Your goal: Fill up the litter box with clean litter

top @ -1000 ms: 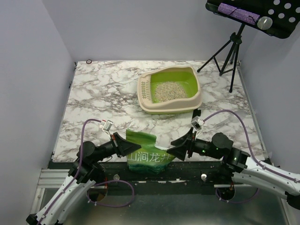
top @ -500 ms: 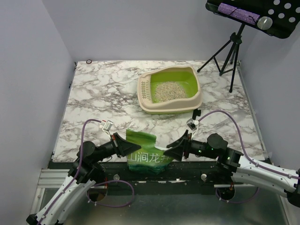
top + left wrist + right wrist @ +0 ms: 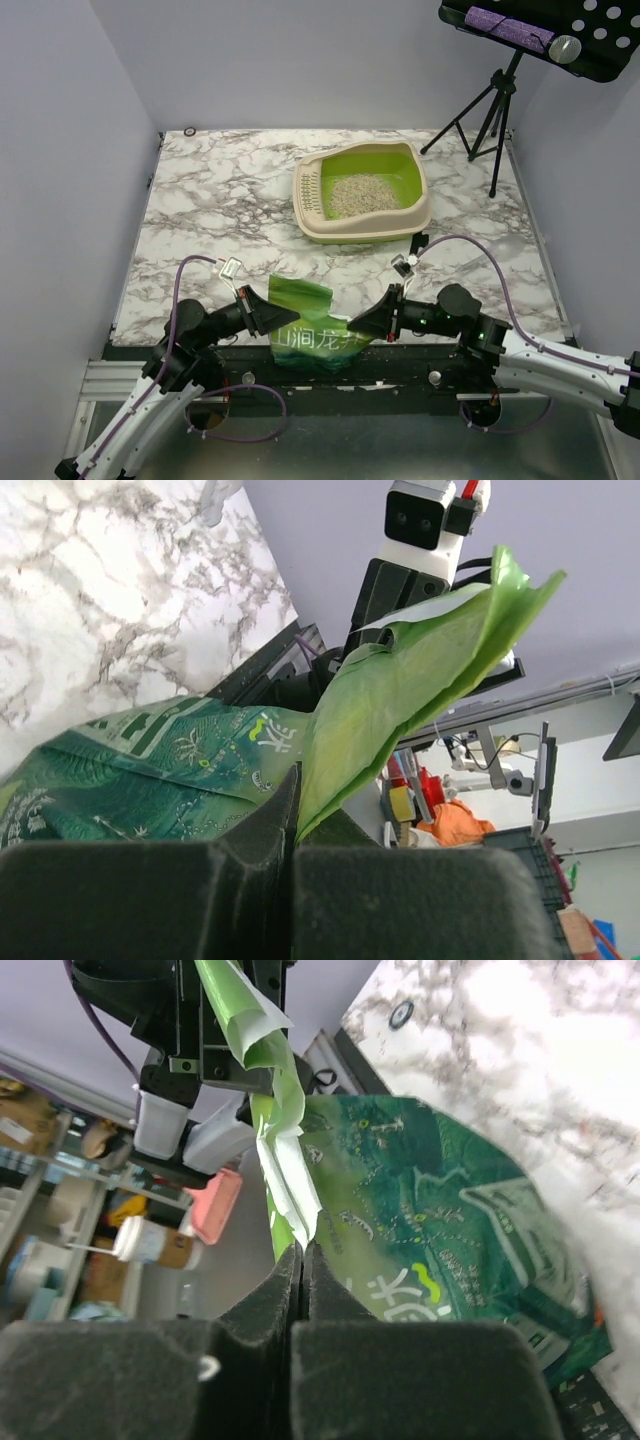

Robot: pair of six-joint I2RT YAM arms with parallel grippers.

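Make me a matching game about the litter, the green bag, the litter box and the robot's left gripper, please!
Things:
1 litter
2 green bag
3 litter box
4 left gripper

Descriptions:
A shut on the bag's edge
B pale grey heap inside the box
C at the near edge of the table
D beige rim, lime-green inside

Pairs: 1-B, 2-C, 3-D, 4-A

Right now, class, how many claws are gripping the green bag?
2. The left claw pinches the bag's left edge, and the right claw pinches its right edge.
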